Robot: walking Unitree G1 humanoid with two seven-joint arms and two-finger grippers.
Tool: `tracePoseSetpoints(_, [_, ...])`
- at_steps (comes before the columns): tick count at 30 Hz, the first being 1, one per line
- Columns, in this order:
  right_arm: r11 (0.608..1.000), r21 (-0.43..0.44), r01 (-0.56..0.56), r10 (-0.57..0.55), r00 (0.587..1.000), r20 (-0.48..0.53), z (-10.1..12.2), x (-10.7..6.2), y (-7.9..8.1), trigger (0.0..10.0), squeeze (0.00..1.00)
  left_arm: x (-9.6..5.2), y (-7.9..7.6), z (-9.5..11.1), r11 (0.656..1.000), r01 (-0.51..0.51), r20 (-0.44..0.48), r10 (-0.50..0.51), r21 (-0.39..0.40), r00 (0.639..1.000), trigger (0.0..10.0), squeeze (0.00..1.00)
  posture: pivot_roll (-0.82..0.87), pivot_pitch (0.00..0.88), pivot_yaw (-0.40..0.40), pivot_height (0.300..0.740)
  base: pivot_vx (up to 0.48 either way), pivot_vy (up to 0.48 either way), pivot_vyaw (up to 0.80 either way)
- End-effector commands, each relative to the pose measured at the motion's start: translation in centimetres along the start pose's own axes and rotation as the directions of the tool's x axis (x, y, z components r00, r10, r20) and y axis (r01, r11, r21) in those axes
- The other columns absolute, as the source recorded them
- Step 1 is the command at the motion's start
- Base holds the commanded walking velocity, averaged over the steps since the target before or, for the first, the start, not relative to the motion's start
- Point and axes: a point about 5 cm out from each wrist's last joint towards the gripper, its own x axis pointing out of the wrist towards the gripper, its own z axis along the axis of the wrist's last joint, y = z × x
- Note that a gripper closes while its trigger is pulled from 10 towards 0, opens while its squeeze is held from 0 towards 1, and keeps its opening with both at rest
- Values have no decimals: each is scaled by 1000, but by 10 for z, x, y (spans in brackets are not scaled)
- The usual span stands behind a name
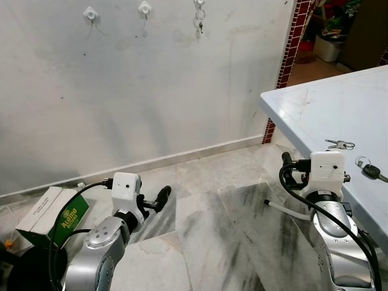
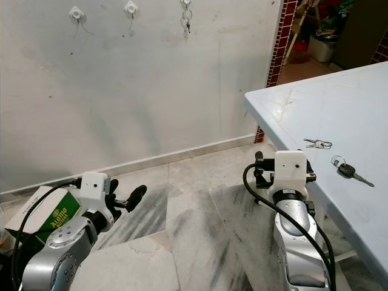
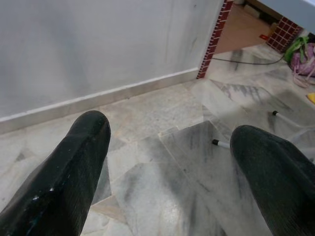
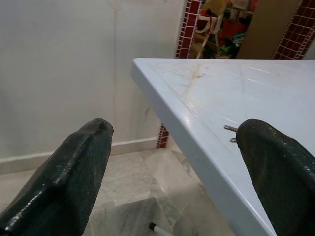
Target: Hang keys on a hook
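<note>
The silver keys (image 1: pixel 339 144) lie flat on the pale blue table (image 1: pixel 315 109), close to its near edge, with their long axis running at a slant to that edge; a second key with a black head (image 1: pixel 371 171) lies on the same table, a little further in from the wall and near the first bunch but apart from it. From the table edge outward, my right gripper (image 4: pixel 179 167) hangs just off the table's side, a little above the top surface, its two black fingers (image 4: pixel 69 172) spread wide with nothing between them, and through its wrist camera I can see the tip of the silver keys peeking just past one finger. So the keys sit lower and to the right of that gripper, on the far side of the table edge, and I judge the right arm is plainly the nearer one for the pick. My left gripper (image 3: pixel 167 172) is well away from the table, at about table height over the marble floor (image 1: pixel 206 200), fingers also spread and empty. High on the wall beyond the table, two white hooks (image 1: pixel 90 13) stand bare beside a third hook (image 1: pixel 199 5) already carrying keys
</note>
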Motion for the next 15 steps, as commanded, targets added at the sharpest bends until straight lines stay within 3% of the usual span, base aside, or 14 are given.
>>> tracePoseSetpoints(1, [1000, 3, -5, 5, 1000, 0, 2, 1, 0, 10000, 0, -1, 2, -4, 1000, -9, -17, 9, 0, 1000, 10000, 0, -81, 0, 88, 740, 0, 0, -800])
tracePoseSetpoints(8, [1000, 9, -9, 9, 1000, 5, 3, 1, 2, 10000, 0, 0, 3, -3, 1000, -9, -15, 9, 6, 1000, 10000, 0, -81, 0, 93, 740, 0, 0, -800])
tracePoseSetpoints(10, [1000, 12, -4, 4, 1000, 0, 2, 0, 3, 10000, 0, 1, 2, -2, 1000, -7, -12, 7, 0, 1000, 10000, 0, -81, 0, 97, 740, 0, 0, 0])
tracePoseSetpoints(15, [1000, 26, 3, -3, 1000, -14, 0, 0, 4, 10000, 0, 2, 0, -2, 1000, 1, -14, -1, -5, 1000, 10000, 0, -78, 0, 101, 740, 0, 0, -800])
